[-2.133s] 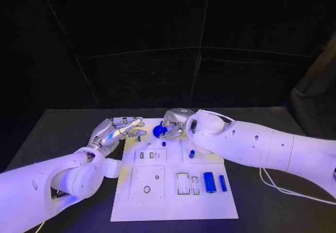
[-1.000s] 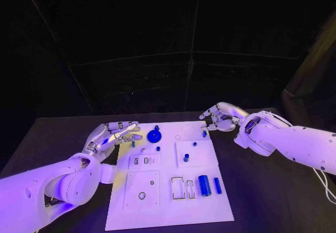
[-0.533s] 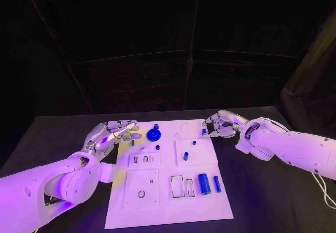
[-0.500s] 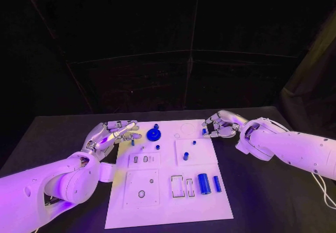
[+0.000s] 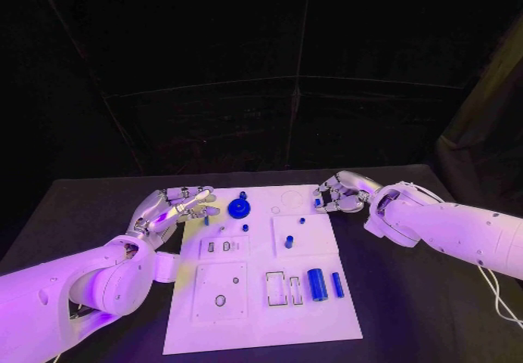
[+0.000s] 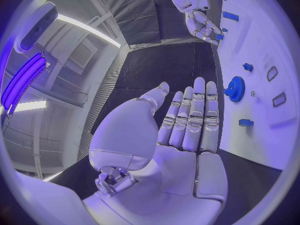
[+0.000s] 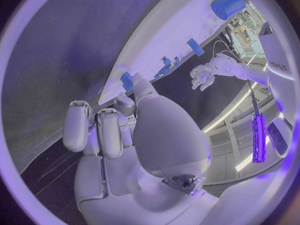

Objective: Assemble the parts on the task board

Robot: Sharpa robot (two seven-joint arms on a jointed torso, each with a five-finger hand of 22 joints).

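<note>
**Both hands at the far corners of the board**

The white board [image 5: 261, 302] lies lengthwise on the black counter [image 5: 414, 318]. Nearest on it, toward 5 o'clock, a thick blue cylinder [image 5: 316, 284] lies beside a thinner blue rod [image 5: 337, 283]. At mid-board a short blue peg [image 5: 288, 242] stands upright. Farther off, toward 11 o'clock, a blue gear [image 5: 239, 209] sits near the board's far edge.

The left hand [image 5: 174, 209] hovers by the board's far left corner, palm bare, fingers [image 6: 195, 112] straight and close together, holding nothing. The right hand [image 5: 342, 193] is at the far right corner, fingers [image 7: 94, 127] curled, with a small blue piece [image 5: 318, 203] at their tips; whether they pinch it, I cannot tell.
</note>
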